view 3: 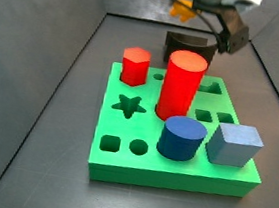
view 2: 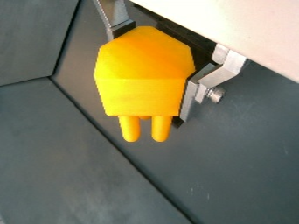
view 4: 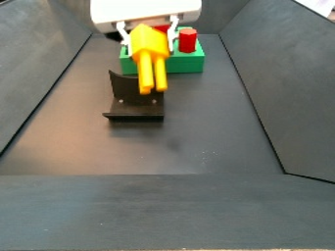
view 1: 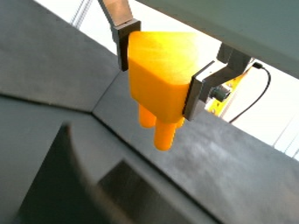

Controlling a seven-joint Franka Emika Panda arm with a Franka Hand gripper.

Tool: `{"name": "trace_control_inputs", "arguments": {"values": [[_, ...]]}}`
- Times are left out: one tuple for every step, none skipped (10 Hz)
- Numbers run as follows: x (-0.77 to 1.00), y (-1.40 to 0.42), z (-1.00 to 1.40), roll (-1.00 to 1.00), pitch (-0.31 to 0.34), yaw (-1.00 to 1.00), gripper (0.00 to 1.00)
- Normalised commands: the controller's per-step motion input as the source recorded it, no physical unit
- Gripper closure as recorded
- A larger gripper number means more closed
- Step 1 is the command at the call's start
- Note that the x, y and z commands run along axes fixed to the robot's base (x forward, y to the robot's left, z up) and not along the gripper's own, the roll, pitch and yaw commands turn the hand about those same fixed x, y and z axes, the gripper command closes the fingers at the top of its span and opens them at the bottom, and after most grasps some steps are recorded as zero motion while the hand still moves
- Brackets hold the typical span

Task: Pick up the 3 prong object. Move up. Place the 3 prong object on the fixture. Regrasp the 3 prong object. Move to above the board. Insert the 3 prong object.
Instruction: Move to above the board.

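Yellow-orange plastic fills both wrist views: that's the 3 prong object, a chunky body with short prongs sticking out of one end. It's clamped in the gripper, with a silver finger plate pressed on one flank and the other finger on the opposite flank, so the jaws are closed snug onto the piece and not gaping. In a wrist view you can count two prongs side by side; a third isn't clear from that angle.

In a side view the piece hangs tilted from the gripper, prongs pointing down and toward the fixture, which is the dark L-shaped bracket on its base plate sitting on the dark floor. The prong tips look right at the upright of the bracket, but I can't tell if they actually touch it or just overlap it from this angle.

Just behind the fixture in that view is the green board with the red hexagonal peg poking up.

The other angle shows the board up close: tall red cylinder about in the middle, red hexagonal peg near a back corner, a blue cylinder and a grey-blue cube toward the front, plus a star cutout. The fixture sits past the far edge of the board, and the gripper is up above it, mostly cut off by the frame, with only a sliver of yellow visible.
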Motion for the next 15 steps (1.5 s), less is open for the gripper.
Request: {"name": "trace_control_inputs", "arguments": {"values": [[-0.25,0.11,1.00,-0.14,-0.040,0.02,1.00],[-0.24,0.10,1.00,-0.14,-0.075,0.01,1.00],[-0.24,0.10,1.00,-0.14,-0.093,0.00,1.00],[-0.23,0.10,1.00,-0.14,-0.119,-0.02,1.00],[-0.23,0.10,1.00,-0.15,-0.126,-0.03,1.00],[-0.22,0.09,1.00,-0.15,-0.145,-0.07,1.00],[-0.22,0.09,1.00,-0.16,-0.146,-0.07,1.00],[-0.22,0.09,1.00,-0.15,-0.144,-0.10,1.00],[-0.22,0.09,1.00,-0.15,-0.139,-0.11,1.00],[-0.21,0.08,1.00,-0.16,-0.129,-0.13,1.00],[-0.21,0.08,1.00,-0.15,-0.120,-0.13,1.00],[-0.21,0.08,1.00,-0.16,-0.107,-0.14,1.00],[-0.21,0.08,0.97,-0.16,-0.099,-0.14,1.00],[-0.15,0.06,0.69,-0.16,-0.085,-0.13,1.00],[-0.13,0.05,0.58,-0.16,-0.081,-0.13,1.00]]}}
